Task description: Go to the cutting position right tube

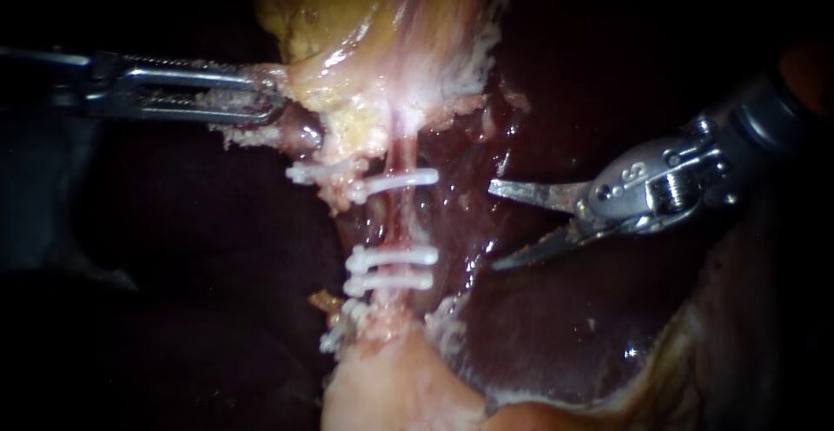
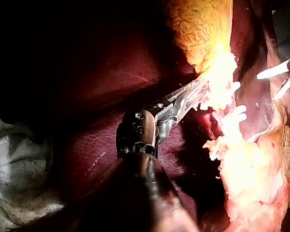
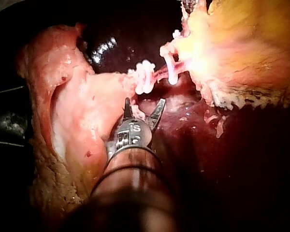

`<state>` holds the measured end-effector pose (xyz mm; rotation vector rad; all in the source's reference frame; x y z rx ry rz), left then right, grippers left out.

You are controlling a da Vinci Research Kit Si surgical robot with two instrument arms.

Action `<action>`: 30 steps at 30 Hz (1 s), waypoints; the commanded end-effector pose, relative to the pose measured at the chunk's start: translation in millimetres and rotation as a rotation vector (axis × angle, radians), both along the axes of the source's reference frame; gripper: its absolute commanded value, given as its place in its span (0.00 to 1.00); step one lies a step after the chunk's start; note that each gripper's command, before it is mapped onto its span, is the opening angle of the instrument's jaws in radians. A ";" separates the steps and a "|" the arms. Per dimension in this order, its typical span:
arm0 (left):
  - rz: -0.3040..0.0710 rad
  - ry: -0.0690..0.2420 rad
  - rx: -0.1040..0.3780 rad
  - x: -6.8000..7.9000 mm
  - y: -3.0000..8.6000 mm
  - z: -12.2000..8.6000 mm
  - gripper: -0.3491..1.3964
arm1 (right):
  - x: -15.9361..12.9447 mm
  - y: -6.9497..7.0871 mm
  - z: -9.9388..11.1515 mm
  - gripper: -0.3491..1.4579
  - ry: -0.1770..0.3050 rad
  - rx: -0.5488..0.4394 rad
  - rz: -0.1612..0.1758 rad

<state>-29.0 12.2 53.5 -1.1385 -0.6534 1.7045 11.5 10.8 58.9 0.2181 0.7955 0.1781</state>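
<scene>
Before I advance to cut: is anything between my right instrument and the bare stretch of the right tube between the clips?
Nothing visible does. The right instrument, jaws open, faces the right tube across an open gap, with only liver lying behind. The upper clip and lower clips bound the bare stretch, apart from the jaws.

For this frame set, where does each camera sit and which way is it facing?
Endoscope: close to the tissue, facing the clipped tube below the gallbladder; left instrument enters from left, right instrument from right.
Left wrist: on the left arm, looking along its shaft to jaws shut on the gallbladder.
Right wrist: on the right arm, looking along its shaft to open blades just short of the clips.
Shared: all three show the right instrument's open blades.
</scene>
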 end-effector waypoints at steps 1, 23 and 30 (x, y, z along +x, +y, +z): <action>0.000 -0.002 0.003 0.2 0.2 -0.3 0.00 | 0.1 0.0 0.0 0.99 0.000 0.000 0.000; -0.035 -0.016 0.022 4.4 2.6 -5.7 0.00 | 1.3 -0.1 -0.1 0.99 0.068 0.082 -0.008; -0.035 -0.015 0.021 4.3 2.4 -5.5 0.00 | 3.3 -0.2 0.1 0.99 0.113 0.188 0.010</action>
